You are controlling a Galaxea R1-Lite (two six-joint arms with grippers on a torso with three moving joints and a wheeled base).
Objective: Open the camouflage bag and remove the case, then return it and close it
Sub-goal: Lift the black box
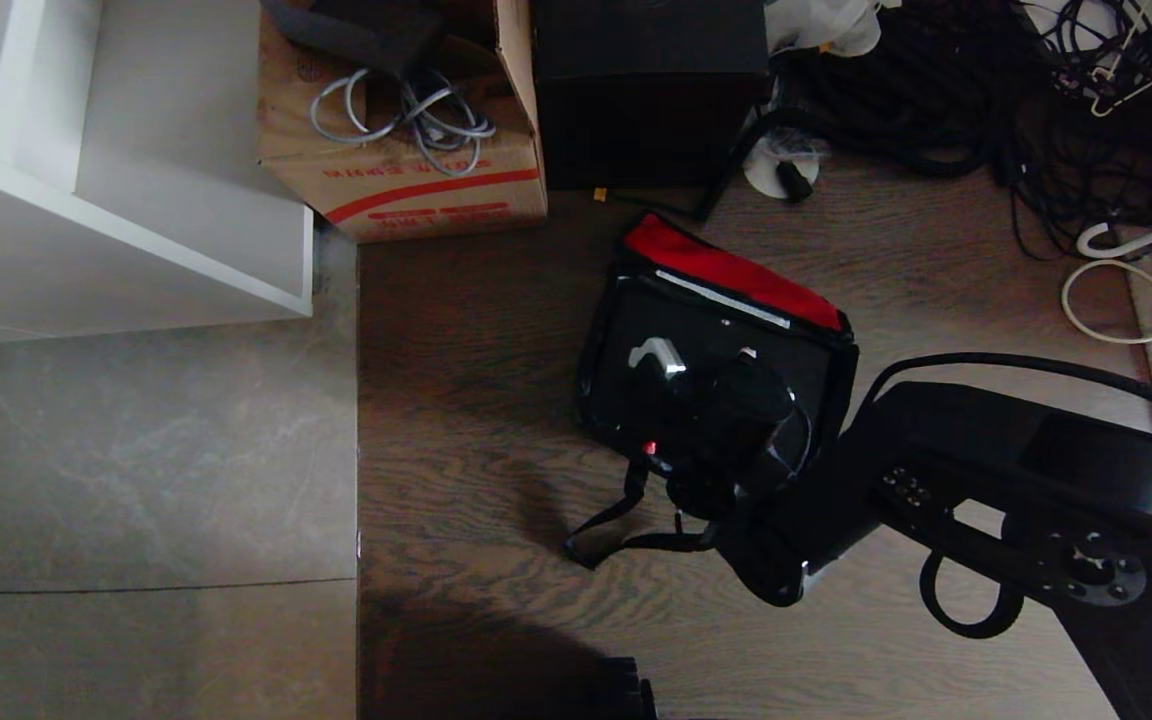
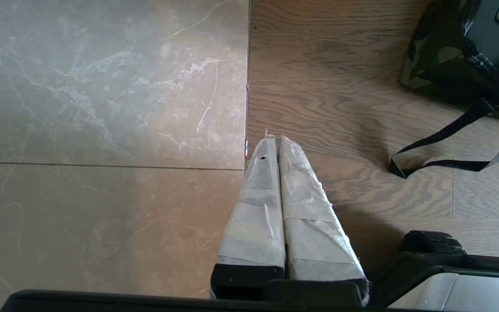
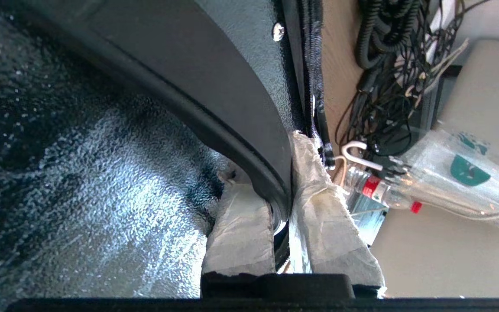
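Right gripper [image 3: 282, 173] is clamped on the black handle [image 3: 232, 117] of the case [image 1: 706, 370], which sits inside the open camouflage bag [image 1: 736, 270] on the wood floor [image 1: 476, 400]. Left gripper [image 2: 275, 143] hangs closed, empty.

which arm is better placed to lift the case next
Right: the right gripper is shut on the case's handle inside the camouflage bag. The left gripper hangs shut over bare floor.

I think I am in a messy work room: piles of black cables [image 1: 946, 90], a cardboard box [image 1: 406, 150], white shelves [image 1: 86, 200].
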